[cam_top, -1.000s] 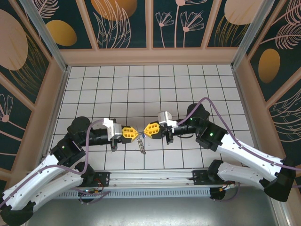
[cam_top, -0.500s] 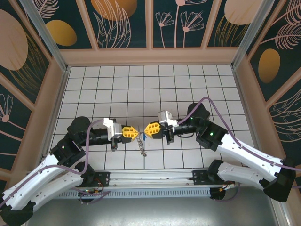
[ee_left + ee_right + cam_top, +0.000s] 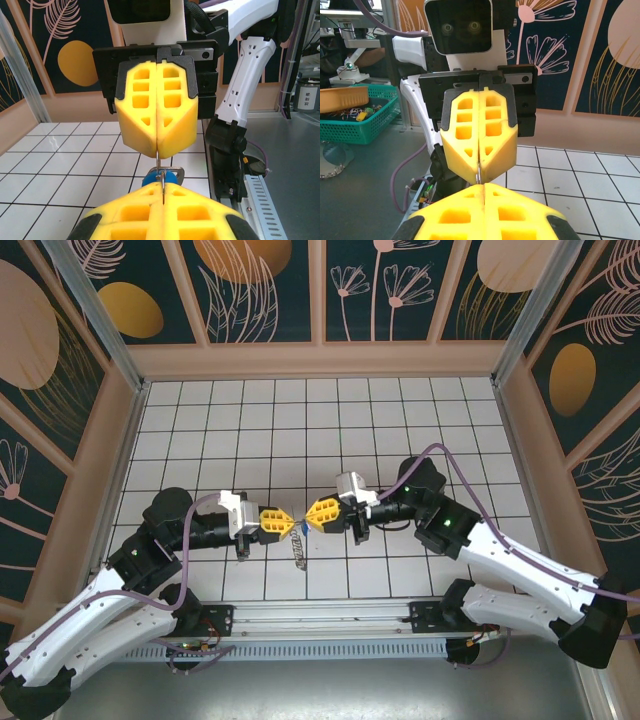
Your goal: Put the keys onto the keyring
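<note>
My left gripper (image 3: pixel 290 525), right gripper (image 3: pixel 309 520) clenched tip-to-tip, near centre; key (image 3: pixel 160 176) between, keyring (image 3: pixel 299 552) dangling. Who pinches what unclear. Thread slowly, no tugging.

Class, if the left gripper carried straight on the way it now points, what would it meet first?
The right gripper, facing it nearly tip to tip; only a thin metal piece by the blue key head bridges the gap.
</note>
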